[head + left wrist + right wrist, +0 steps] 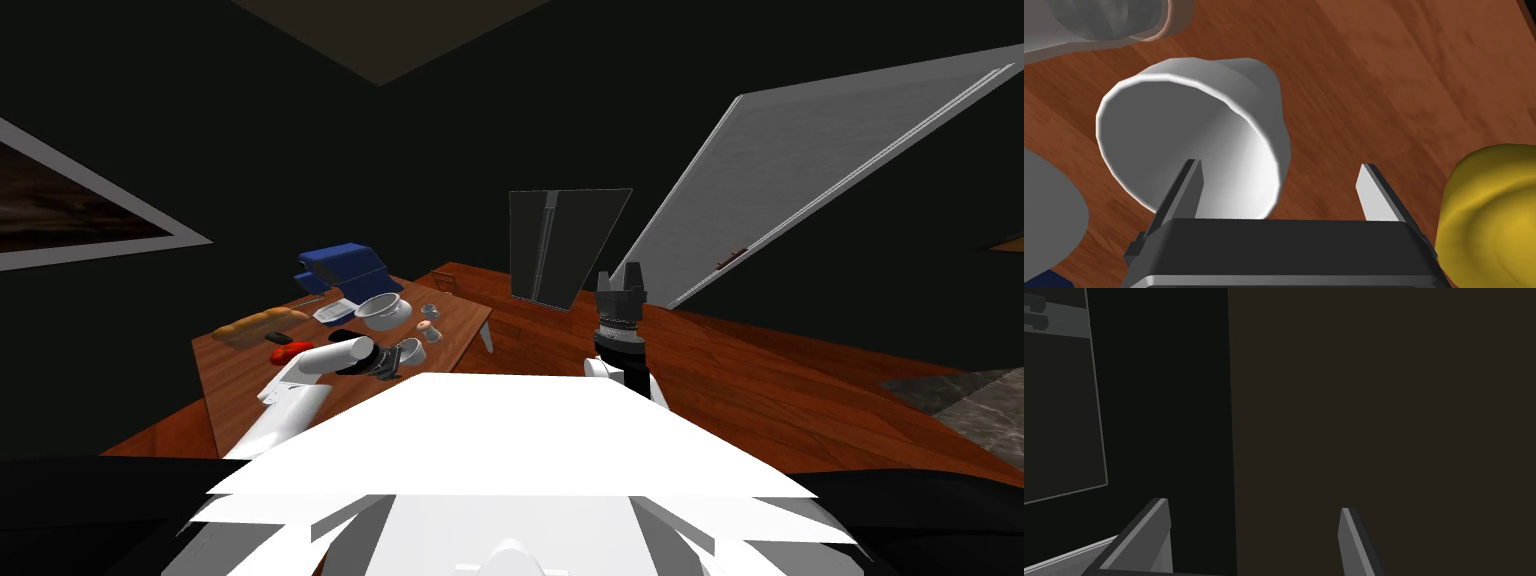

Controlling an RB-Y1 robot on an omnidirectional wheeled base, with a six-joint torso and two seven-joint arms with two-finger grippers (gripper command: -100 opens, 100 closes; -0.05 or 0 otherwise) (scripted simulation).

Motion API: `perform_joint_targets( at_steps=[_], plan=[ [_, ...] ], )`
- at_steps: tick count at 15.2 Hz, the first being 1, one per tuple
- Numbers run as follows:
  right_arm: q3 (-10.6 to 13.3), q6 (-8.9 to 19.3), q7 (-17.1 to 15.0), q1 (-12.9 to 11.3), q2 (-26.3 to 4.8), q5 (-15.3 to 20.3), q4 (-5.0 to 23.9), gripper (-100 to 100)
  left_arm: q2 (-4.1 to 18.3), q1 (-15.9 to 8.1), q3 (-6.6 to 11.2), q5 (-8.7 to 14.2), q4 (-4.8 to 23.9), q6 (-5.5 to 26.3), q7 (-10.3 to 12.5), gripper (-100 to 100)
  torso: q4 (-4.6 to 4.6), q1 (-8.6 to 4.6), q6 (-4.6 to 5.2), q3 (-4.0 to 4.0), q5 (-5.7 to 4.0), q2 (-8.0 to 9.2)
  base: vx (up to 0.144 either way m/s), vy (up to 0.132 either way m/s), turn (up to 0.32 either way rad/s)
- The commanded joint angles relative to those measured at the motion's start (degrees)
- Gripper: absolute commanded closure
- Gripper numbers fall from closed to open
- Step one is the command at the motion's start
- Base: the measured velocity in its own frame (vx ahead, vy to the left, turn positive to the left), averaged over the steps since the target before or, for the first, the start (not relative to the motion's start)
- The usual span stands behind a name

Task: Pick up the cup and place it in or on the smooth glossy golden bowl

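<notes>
White, its mouth turned toward the left gripper, the cup sits on the wooden table. The gripper's fingers are spread wide and hold nothing, one blade in front of the cup's mouth, the other outside its wall. The left wrist view adds a yellow lump just beside the gripper. Farther off, the head view shows a grey bowl and the right gripper, parted and raised beside the table.
</notes>
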Motion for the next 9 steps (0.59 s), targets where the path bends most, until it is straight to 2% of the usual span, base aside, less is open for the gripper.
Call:
perform_joint_targets(
  at_steps=[1,2,3,6,7,8,9],
  plan=[
    [0.0,0.0,0.0,0.0,0.0,0.0,0.0,0,0.0,-0.29,0.12,0.37,0.54,1.7,0.17,-100,0.0,0.0,0.0,0.0,0.0,0.0,0.034,0.017,-0.022],
    [0.0,0.0,0.0,0.0,0.0,0.0,0.0,0,0.05,-0.16,0.08,0.21,0.34,0.7,0.02,-100,0.0,-0.01,0.0,0.0,0.0,0.0,0.021,0.01,-0.009],
    [0.0,0.0,0.0,0.0,0.0,0.0,0.0,0,-0.73,-0.67,-0.61,-0.6,2.22,-0.92,-0.35,-100,0.0,-0.03,-0.01,0.01,-0.01,0.03,0.002,0.01,-0.03],
    [0.0,0.0,0.0,-0.01,0.0,0.0,0.0,0,-1.52,-1.14,-1.32,-1.46,4.03,-2.82,-0.72,-100,0.03,-0.04,0.0,0.09,0.0,0.16,-0.012,0.013,-0.031],
    [0.0,0.0,0.0,-0.01,0.0,0.0,0.0,0,-1.22,-0.74,-0.95,-1.04,3.1,-1.87,-0.57,-100,0.04,-0.04,0.0,0.1,0.0,0.18,-0.011,0.01,-0.01],
    [0.0,0.0,0.0,-0.01,0.0,0.0,0.0,0,-1.28,-0.81,-1.02,-1.12,3.32,-2.18,-0.65,100,0.04,-0.05,-0.01,0.11,-0.01,0.19,0.0,0.0,0.0],
    [0.0,0.0,0.0,0.0,0.0,0.0,0.0,0,-1.28,-0.81,-1.02,-1.11,3.31,-2.2,-0.65,100,0.04,-0.07,-0.01,0.1,-0.02,0.18,0.0,0.0,0.0]
  ],
)
